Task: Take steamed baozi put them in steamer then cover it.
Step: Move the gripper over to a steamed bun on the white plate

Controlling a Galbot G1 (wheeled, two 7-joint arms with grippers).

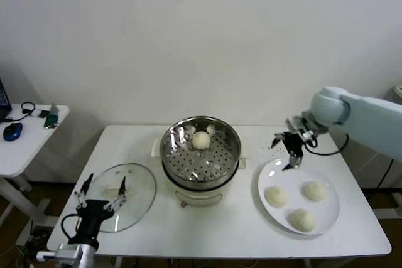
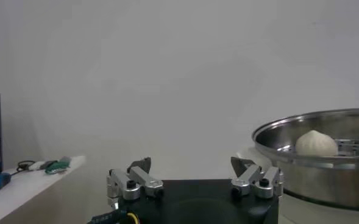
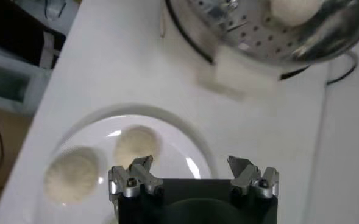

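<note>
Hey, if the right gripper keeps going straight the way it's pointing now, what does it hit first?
Probably the white plate. The open right gripper points down over its far rim, near the bun closest to the steamer. Depth is unclear, so it may touch that bun instead.

left gripper (image 2: 194, 176) fingers spread | baozi (image 2: 316, 143) in steamer (image 2: 325, 173)

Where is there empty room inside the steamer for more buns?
The steamer holds one bun, at its far side. The perforated floor nearer the robot is bare. The plate is crowded: three buns fill its near half; the right gripper hovers over its far edge, fingers open.
</note>
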